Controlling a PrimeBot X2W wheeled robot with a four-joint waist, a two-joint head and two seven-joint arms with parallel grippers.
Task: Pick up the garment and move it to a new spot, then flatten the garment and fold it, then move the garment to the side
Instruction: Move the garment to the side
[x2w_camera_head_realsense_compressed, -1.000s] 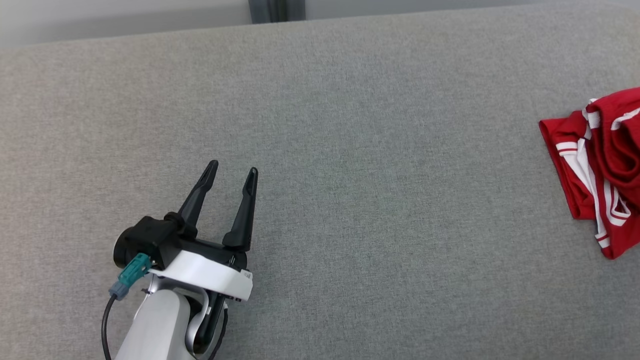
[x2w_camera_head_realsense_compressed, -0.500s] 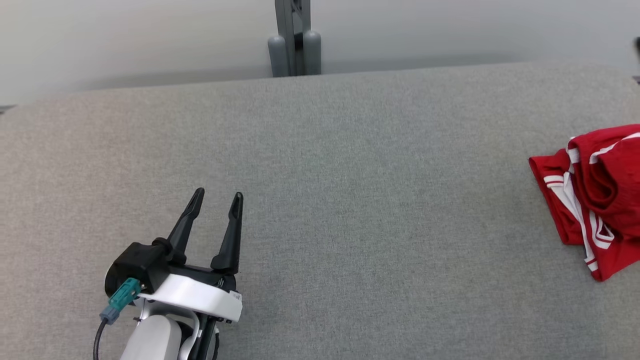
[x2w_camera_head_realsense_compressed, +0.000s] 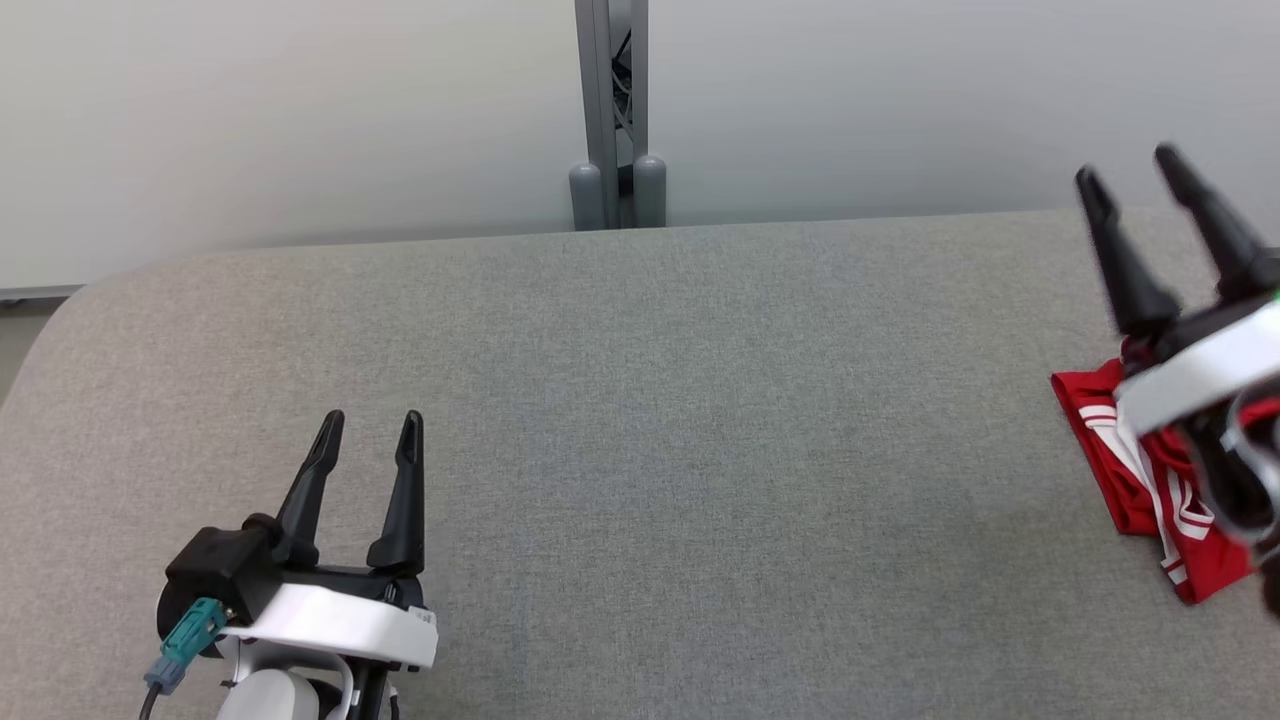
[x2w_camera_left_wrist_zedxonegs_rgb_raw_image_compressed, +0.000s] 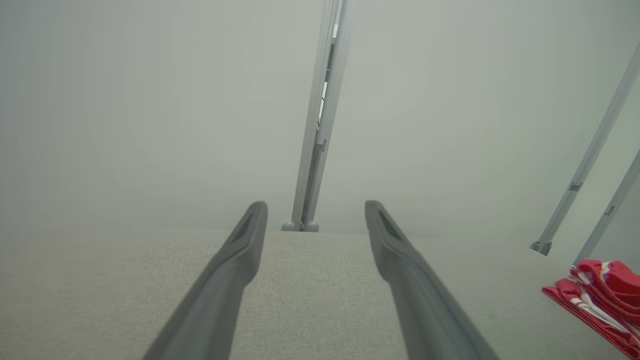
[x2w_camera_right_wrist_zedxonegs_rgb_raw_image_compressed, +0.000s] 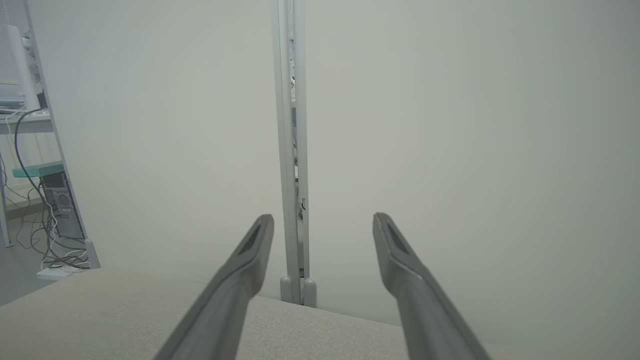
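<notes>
The garment (x2w_camera_head_realsense_compressed: 1140, 480) is a crumpled red piece with white stripes, lying at the right edge of the grey padded surface (x2w_camera_head_realsense_compressed: 700, 400); it also sits at the lower right of the left wrist view as a red garment (x2w_camera_left_wrist_zedxonegs_rgb_raw_image_compressed: 602, 295). My right gripper (x2w_camera_head_realsense_compressed: 1130, 170) hovers over the garment, open, fingers pointing toward the wall, and partly covers it. My left gripper (x2w_camera_head_realsense_compressed: 370, 425) is open at the lower left, far from the garment, empty. In their own wrist views, the left gripper (x2w_camera_left_wrist_zedxonegs_rgb_raw_image_compressed: 315, 210) and the right gripper (x2w_camera_right_wrist_zedxonegs_rgb_raw_image_compressed: 322, 222) each hold nothing between their fingers.
A pale wall runs behind the surface, with a grey metal post (x2w_camera_head_realsense_compressed: 612, 120) standing at its far edge. The surface's left corner (x2w_camera_head_realsense_compressed: 60, 310) is rounded. A desk with cables and a computer tower (x2w_camera_right_wrist_zedxonegs_rgb_raw_image_compressed: 55, 205) stands off to the left in the right wrist view.
The head camera has tilted up, so the wall and post show more. My right gripper has come into view over the garment. The left gripper stays open.
</notes>
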